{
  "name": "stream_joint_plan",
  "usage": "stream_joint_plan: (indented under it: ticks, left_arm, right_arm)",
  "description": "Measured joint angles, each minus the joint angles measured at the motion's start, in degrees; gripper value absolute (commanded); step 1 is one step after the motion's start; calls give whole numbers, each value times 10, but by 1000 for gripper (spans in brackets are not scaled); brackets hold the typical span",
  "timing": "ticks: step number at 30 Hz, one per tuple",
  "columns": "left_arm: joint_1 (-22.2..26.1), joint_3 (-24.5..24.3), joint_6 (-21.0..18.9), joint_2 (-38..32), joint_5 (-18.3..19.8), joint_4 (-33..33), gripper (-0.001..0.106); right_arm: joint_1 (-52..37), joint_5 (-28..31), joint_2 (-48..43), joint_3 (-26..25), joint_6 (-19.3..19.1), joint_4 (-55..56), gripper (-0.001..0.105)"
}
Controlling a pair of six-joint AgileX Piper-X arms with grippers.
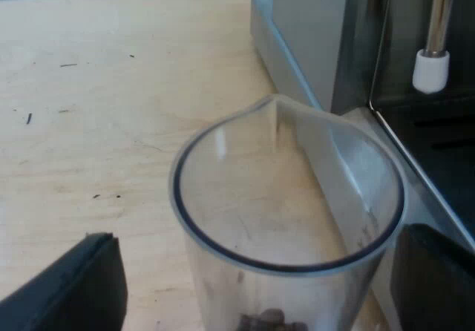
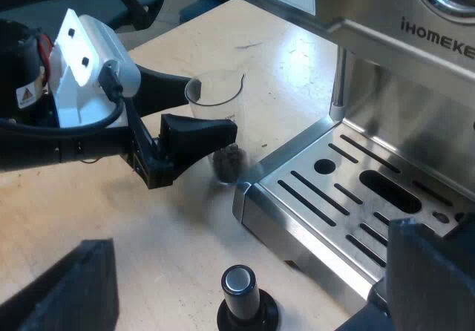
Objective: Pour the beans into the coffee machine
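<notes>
Right beside the espresso machine (image 1: 312, 41), the measuring glass (image 1: 289, 197) stands upright on a pale wooden table (image 1: 89, 123) with only a small heap of coffee beans (image 1: 271, 320) at its bottom. Its pouring spout points toward the machine's base. The left gripper (image 1: 260, 271) brackets the glass with one black finger on each side. Bare table shows between the glass wall and one finger, while the other finger sits just beside the rim or against it, so the tool is spread around the glass rather than clamped on it. Beyond the glass, the machine's steam wand (image 1: 432, 56) hangs down with its white tip over the dark front recess. From the right arm's camera, the glass is near the corner of the slotted metal drip tray (image 2: 349, 190), and the left arm reaches in to it from the side away from the machine. The right gripper (image 2: 256, 271) hovers above the table near the tray's edge, its two fingers held wide apart with nothing between them. A tamper (image 2: 241, 297) with a shiny top and a black base stands upright on the table below it, just beside the tray and well apart from the glass.
</notes>
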Motion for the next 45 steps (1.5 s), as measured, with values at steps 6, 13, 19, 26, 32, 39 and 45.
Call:
stream_joint_plan:
  ticks: [6,13,19,26,32,39,45]
  left_arm:
    - [0,-8,0,5,0,-7,57]
    - [0,-20,0,5,0,-11,37]
    - [0,-20,0,5,4,-11,34]
    - [0,-16,0,-74,27,28,34]
    - [0,-16,0,-149,29,116,34]
    - [0,-14,0,-272,29,260,34]
    - [0,-14,1,-426,30,407,34]
  right_arm:
    - [0,0,0,0,0,0,79]
    - [0,0,0,0,0,0,79]
    - [0,0,0,0,0,0,79]
    - [0,0,0,0,0,0,79]
    - [0,0,0,0,0,-1,79]
    - [0,1,0,0,0,-33,79]
    - [0,1,0,-1,0,-83,79]
